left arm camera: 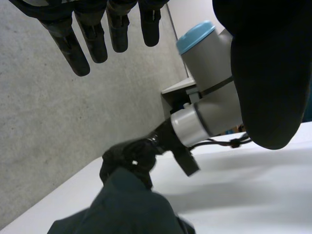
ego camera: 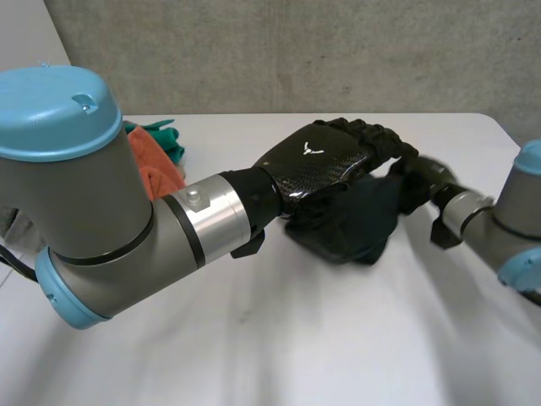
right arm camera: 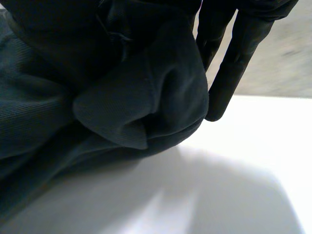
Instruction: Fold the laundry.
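— Table (ego camera: 279,338) first: white, with the dark garment (ego camera: 355,228) bunched right of centre in the head view, not laid flat.
— And the hands?
— Left hand (ego camera: 325,165) is over it, fingers straight, holding nothing. Right hand (ego camera: 414,182) pinches a fold at its right edge.
— Risk?
— Pulling from one side would likely drag the heap rather than spread it, and the fold could slip out. Orange cloth (ego camera: 156,169) sits upper left, well apart.

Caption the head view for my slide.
Open left hand above the dark cloth gripped by the right hand.
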Robot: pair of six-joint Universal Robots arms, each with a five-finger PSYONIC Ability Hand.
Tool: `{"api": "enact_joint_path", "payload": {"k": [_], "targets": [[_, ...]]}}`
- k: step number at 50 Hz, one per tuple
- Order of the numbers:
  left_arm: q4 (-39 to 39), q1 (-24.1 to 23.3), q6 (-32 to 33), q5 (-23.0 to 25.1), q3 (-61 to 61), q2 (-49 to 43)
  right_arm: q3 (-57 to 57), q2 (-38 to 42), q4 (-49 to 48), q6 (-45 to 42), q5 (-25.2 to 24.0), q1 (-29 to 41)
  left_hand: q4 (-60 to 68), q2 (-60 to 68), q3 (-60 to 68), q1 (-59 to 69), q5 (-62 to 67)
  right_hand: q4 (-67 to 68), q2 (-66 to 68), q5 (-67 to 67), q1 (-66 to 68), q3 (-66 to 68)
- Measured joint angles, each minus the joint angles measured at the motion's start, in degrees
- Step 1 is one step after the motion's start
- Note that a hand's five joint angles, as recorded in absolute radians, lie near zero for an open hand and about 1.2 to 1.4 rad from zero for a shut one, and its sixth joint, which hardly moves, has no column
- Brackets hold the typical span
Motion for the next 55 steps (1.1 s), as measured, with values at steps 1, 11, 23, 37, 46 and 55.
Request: {"api": "enact_joint_path", "payload": {"k": [1,11,23,37,46,55], "targets": [[0.0,0.0,0.0,0.0,0.0,0.0,0.0,0.0,0.0,0.0,0.0,0.0,0.0,0.0,0.0,0.0,0.0,0.0,0.0,0.0,0.0,0.0],[0.1,-1.4,-0.1,-1.3,1.9,0.0,-26.5,15.0,3.5,4.9,10.4,-10.6,0.0,0.0,0.0,0.0,0.0,0.3,0.0,0.0,0.4,0.3],[0.4,-3.7,-0.1,-2.7,3.6,-0.4,-53.0,29.8,10.9,4.4,14.6,-19.5,0.0,0.0,0.0,0.0,0.0,0.5,0.4,0.0,0.4,0.7],[0.4,-4.2,-0.2,-3.8,3.8,-0.6,-53.3,31.5,12.5,2.1,11.3,-22.1,0.0,0.0,0.0,0.0,0.0,-49.6,-47.8,-43.6,-41.3,-47.0],[0.4,-4.0,-0.1,-4.6,3.4,0.1,-40.5,19.5,11.3,-16.1,18.8,-22.5,0.0,0.0,0.0,0.0,0.0,-56.5,-53.2,-50.2,-45.6,-53.2],[1.0,-3.1,0.1,-13.3,3.4,2.0,-17.9,-0.5,-1.9,-33.7,16.4,-21.0,0.0,0.0,0.0,0.0,0.0,-56.5,-53.2,-50.2,-45.6,-53.2]]}}
